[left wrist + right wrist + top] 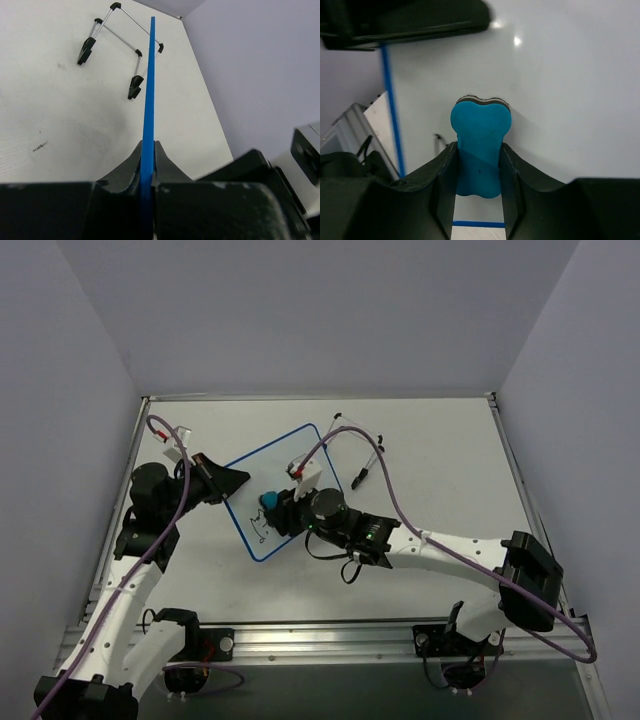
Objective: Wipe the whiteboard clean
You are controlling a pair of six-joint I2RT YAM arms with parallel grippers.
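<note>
The small rectangular whiteboard (275, 465), white with a thin blue rim and rounded corners, sits slanted just left of centre in the top view over the pale tabletop (440, 460). A few black scribbles show near its lower corner. The left jaws are clamped on its left edge. The right jaws grip a blue bone-shaped eraser (480, 137), its tip touching the board's white face.

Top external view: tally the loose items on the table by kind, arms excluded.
whiteboard: 1
eraser: 1
wire stand: 1
Total: 3
</note>
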